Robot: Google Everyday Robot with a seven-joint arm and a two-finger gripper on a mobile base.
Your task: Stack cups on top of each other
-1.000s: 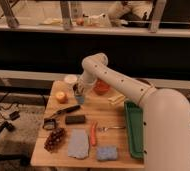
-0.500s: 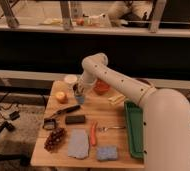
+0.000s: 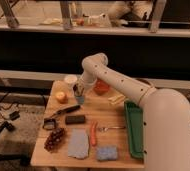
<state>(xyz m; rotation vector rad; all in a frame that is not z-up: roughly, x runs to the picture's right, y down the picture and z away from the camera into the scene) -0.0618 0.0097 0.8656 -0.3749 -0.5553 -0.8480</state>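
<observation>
The tool (image 3: 79, 92) is low over the surface (image 3: 113, 122), grip state indiscernible. A blue cup (image 3: 80, 99) sits directly beneath. Step: probably grasping or placing; next requires vertical alignment.

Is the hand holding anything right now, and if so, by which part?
Cannot be told. The hand is low over the table's far left part, right at a light-blue cup, but whether it grips the cup is not visible.

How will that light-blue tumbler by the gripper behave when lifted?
The light-blue tumbler looks like small plastic, so it is probably light and rigid. Its smooth wall may slip. It seems upright just below the gripper, so a sideways nudge could tip it.
</observation>
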